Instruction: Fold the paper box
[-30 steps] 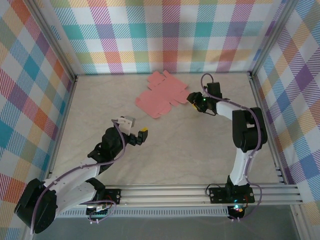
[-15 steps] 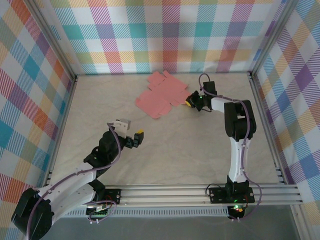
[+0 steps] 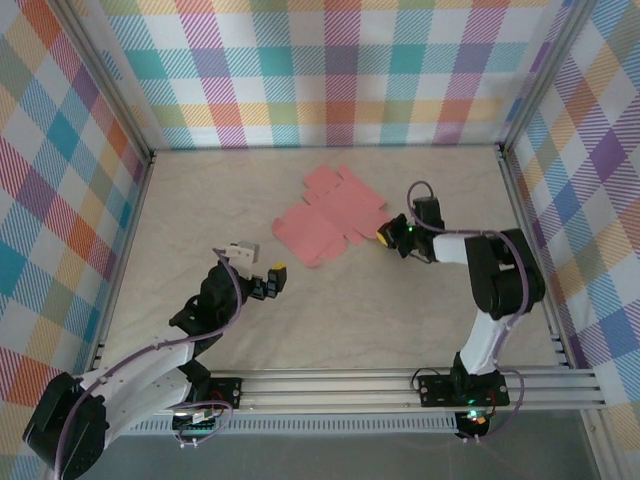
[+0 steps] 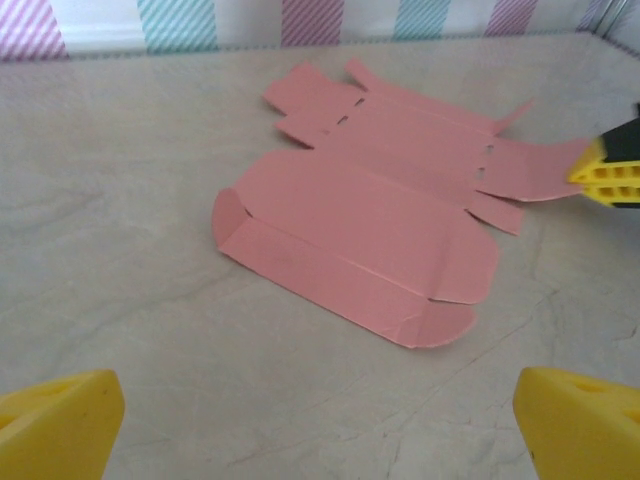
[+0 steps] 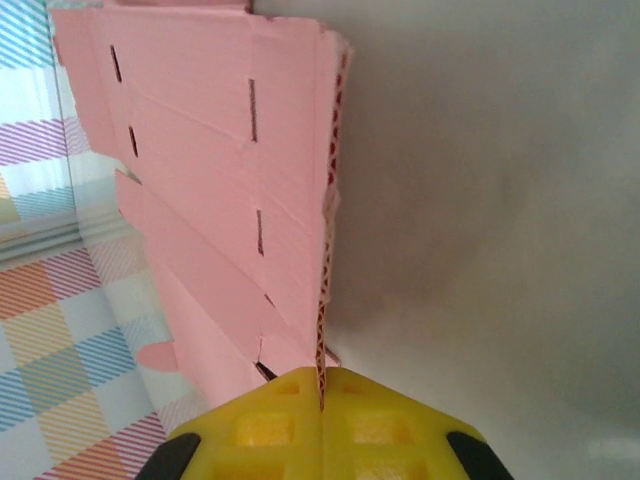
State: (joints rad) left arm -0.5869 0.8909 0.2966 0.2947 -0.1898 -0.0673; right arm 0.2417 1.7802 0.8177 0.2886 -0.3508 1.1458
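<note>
Salmon-pink card, the paper box (image 3: pixel 330 212), lies unfolded as a flat die-cut sheet on the pale table (image 3: pixel 350 310). It sits a little above the middle of the top view, with its tabs and flaps spread out. Short slits are cut along some of its creases.

The right hand (image 3: pixel 384 236) sits at the sheet's right edge, just right of the frame's centre. Its jaws are pressed together on a flap of the card. In the right wrist view that hand (image 5: pixel 322 385) is at the bottom of the frame. Its yellow fingertips (image 5: pixel 270 420) pinch the thin edge of the paper box (image 5: pixel 200 170), which fans away toward the upper left.

The left hand (image 3: pixel 268 280) is at the lower left of the top view, apart from the sheet, and points toward it with its jaws spread wide. In the left wrist view its yellow fingertips (image 4: pixel 60 425) sit in the two bottom corners with bare table between them. The paper box (image 4: pixel 370 230) lies beyond them in mid-frame. The right hand's yellow tip (image 4: pixel 607 175) meets the sheet's right flap at the right edge of that frame.

Plaid walls (image 3: pixel 330 70) enclose the table on three sides.
</note>
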